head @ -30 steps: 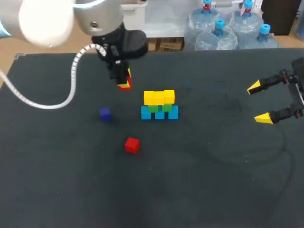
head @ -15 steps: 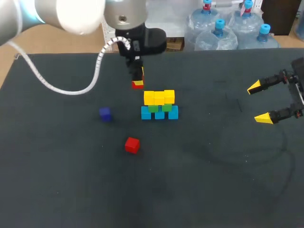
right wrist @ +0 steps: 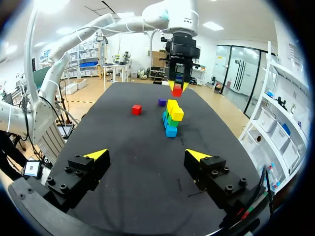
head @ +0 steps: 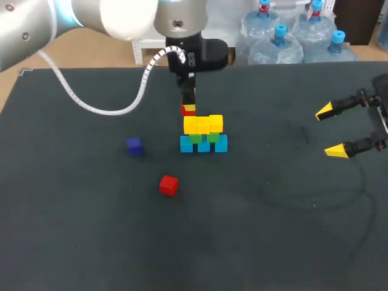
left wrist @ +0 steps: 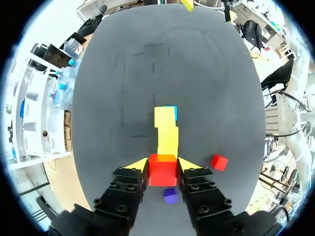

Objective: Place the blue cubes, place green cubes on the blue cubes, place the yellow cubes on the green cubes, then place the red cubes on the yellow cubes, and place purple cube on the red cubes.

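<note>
Red cube [left wrist: 163,170] sits clamped between left fingers [left wrist: 139,164], above yellow cubes [left wrist: 166,129]; right fingers [right wrist: 97,155] spread wide.

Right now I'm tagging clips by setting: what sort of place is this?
Probably a robotics lab workbench: a black table, a colour-layered stack of cubes, and my left pincer shut on a red cube.

Held red cube [head: 188,110], seemingly just above yellow cubes [head: 203,123]
</note>
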